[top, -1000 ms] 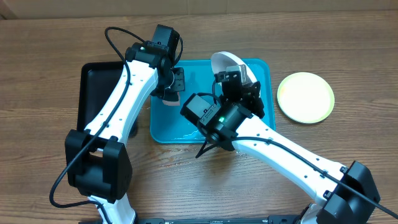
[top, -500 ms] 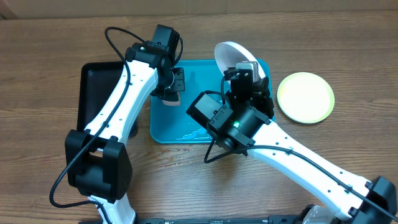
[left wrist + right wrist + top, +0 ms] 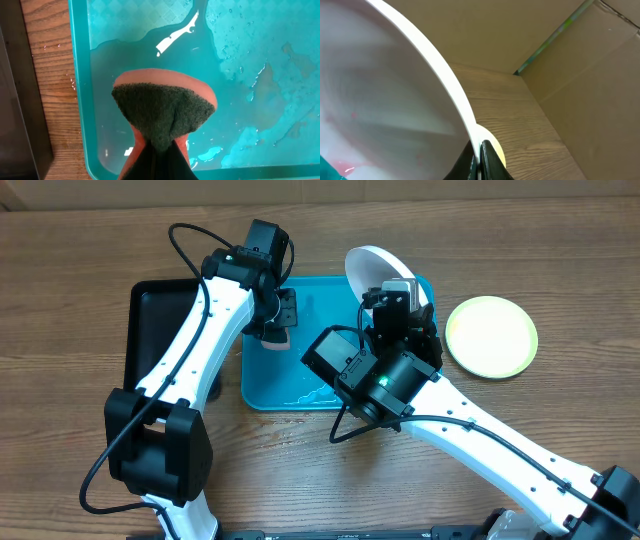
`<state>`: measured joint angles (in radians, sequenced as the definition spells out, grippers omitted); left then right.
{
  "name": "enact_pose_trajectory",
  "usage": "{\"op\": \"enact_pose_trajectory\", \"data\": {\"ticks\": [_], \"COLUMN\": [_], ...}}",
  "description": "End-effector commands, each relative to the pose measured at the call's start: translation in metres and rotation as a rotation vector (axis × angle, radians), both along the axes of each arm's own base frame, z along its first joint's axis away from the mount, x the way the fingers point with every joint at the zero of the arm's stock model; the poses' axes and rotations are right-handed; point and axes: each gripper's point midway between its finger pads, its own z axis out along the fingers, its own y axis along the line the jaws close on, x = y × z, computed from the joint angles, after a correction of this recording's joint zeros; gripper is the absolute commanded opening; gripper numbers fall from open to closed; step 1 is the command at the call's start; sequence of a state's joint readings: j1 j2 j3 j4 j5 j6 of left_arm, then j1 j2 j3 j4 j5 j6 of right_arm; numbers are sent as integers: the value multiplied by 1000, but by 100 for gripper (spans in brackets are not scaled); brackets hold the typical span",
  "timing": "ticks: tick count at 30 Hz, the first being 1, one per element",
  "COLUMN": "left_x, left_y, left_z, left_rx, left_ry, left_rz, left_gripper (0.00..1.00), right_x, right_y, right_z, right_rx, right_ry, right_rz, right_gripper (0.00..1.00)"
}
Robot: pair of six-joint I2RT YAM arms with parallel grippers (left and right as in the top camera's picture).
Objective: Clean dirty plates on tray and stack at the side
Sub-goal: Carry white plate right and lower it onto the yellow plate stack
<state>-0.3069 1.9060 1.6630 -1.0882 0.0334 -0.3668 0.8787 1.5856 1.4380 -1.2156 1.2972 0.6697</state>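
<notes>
Item 1. Tray [image 3: 322, 305]: turquoise, rectangular, raised rim. It lay flat on the desk [image 3: 80, 260], about midway between the left and right edges and nearer the far edge. Thin pools of water [image 3: 260, 100] covered parts of its floor.

Item 2. White plate [image 3: 372, 264]: held tilted steeply on edge above the tray's far right corner, its upper part reaching past the tray's far rim. The right wrist view showed faint pink smears low on its inner face [image 3: 380, 100].

Item 3. Yellow-green plate [image 3: 491, 336]: lay flat on the desk just right of the tray, towards the right edge, apart from the tray rim. Nothing was on it.

Item 4. Right gripper [image 3: 394, 288]: clamped on the white plate's rim, one finger on each face, seen closely in the wrist view [image 3: 479, 150].

Item 5. Left gripper [image 3: 273, 330]: pinched tight on a sponge [image 3: 162, 107] over the tray's left side, just inside the left rim. The sponge's dark green scouring face was towards the wrist camera, its orange-red body behind, bulging out of the fingers. Whether it touched the tray floor could not be told.

Item 6. Black tray [image 3: 160, 330]: rectangular, just left of the turquoise tray, towards the desk's left edge, partly under the left arm.

Item 7. Cardboard wall [image 3: 580, 75]: stood beyond the far edge.
</notes>
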Motion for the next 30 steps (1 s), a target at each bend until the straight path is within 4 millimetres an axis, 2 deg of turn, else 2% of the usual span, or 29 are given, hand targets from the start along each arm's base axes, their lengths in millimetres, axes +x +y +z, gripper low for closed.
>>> {"op": "enact_pose_trajectory", "data": {"ticks": [1,4,9,12,16,18,22,25,30], "left_x": [0,0,-1,-1,-1,-1,-1,-1,-1], "left_y": [0,0,0,0,0,0,0,0,0], "left_z": [1,1,1,1,1,1,1,1,1], "left_rx": [6,7,7,8,8,8,8,7,7], "left_ry": [-5,-5,-2,-1,-2,-2,-2,-2,-2], "left_rz": [-6,-6,-6,-6,-6,-6,-6,-6,-6], "left_gripper": [4,4,4,4,4,4,4,4,4], "right_x": [0,-1,5,17,32,38,41,35,24], "right_y": [3,5,13,2,-34,-60,-126,-169,-218], "right_z": [8,-12,-67,-86,-97,-99,-107,-124,-164], "right_rx": [87,209,438,584,799,904,1063,1138,1222], "right_ry": [-15,53,382,499,582,587,541,494,405], "right_rz": [6,-5,60,74,49,10,-123,-233,-371], "right_gripper": [4,4,4,4,4,4,4,4,4]}}
